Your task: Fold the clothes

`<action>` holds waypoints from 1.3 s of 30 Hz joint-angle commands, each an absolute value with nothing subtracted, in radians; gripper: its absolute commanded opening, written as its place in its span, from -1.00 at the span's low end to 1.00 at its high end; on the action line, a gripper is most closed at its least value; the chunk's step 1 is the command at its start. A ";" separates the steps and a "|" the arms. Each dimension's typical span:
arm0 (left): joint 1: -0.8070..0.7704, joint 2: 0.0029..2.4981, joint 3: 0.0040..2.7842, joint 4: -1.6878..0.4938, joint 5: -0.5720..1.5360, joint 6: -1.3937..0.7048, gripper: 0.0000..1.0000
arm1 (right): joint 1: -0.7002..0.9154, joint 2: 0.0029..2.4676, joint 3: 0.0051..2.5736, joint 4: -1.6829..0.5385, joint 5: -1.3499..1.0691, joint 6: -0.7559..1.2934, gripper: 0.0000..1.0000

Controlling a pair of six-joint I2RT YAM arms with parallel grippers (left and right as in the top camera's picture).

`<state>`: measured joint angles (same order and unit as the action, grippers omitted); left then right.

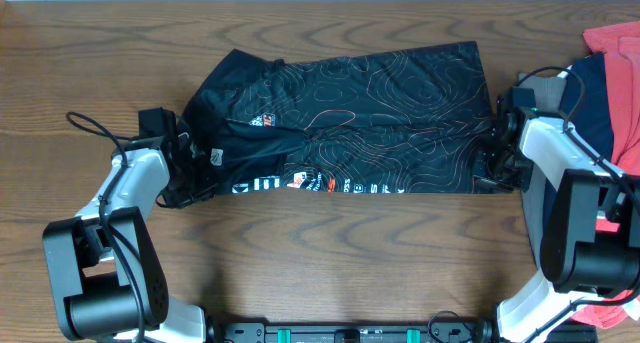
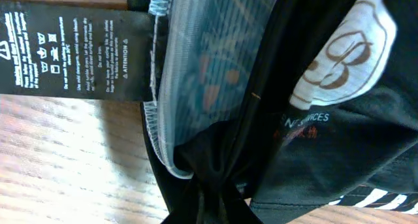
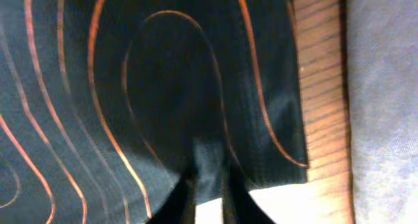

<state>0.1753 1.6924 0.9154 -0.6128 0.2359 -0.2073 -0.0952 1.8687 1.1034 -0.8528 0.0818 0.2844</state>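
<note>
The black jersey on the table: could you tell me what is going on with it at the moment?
Two robot arms are folding the black jersey, which lies spread across the wooden table. The left gripper pinches bunched fabric at its left end, near the care label; the right gripper pinches its right edge. Other garments sit piled at the far right.
</note>
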 commanded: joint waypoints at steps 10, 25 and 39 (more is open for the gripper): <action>0.212 1.678 0.904 -0.916 0.098 -0.253 -0.88 | -0.118 1.896 1.050 -1.035 0.339 0.471 -0.97; 0.250 1.606 1.050 -1.089 0.096 -0.231 0.31 | -0.104 1.719 1.100 -1.068 0.242 0.390 -0.85; 0.248 1.654 1.274 -0.512 0.341 -0.080 0.76 | -0.103 1.486 1.221 -1.006 -0.069 0.159 0.06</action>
